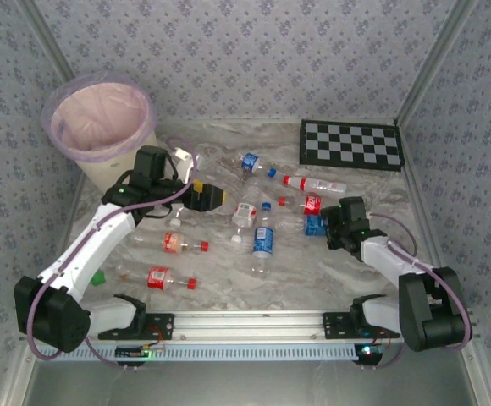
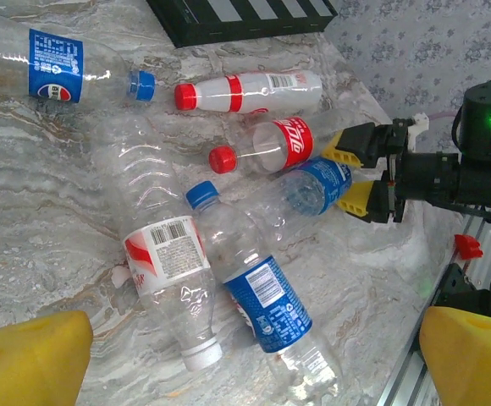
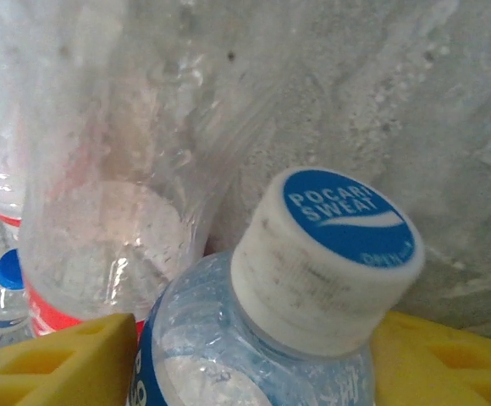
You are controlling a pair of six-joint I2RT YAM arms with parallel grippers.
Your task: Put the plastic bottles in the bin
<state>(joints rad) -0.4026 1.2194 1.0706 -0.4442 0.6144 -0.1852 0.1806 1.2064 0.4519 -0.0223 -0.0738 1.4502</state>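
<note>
Our left end effector [image 1: 212, 196] hangs released, its yellow fingers [image 2: 25, 359] spread wide above the middle of the desk [image 1: 330, 283], while the right end effector [image 2: 353, 172] is grasping a blue-labelled bottle [image 3: 326, 254] with a white-and-blue cap that lies on its side on the desk, both pads against it. We see the bin [image 1: 102, 169], cream with a pink liner, standing at the far left corner, well apart from that bottle. The other plastic bottles [image 1: 263, 240] lie scattered on their sides across the desk between the two arms.
</note>
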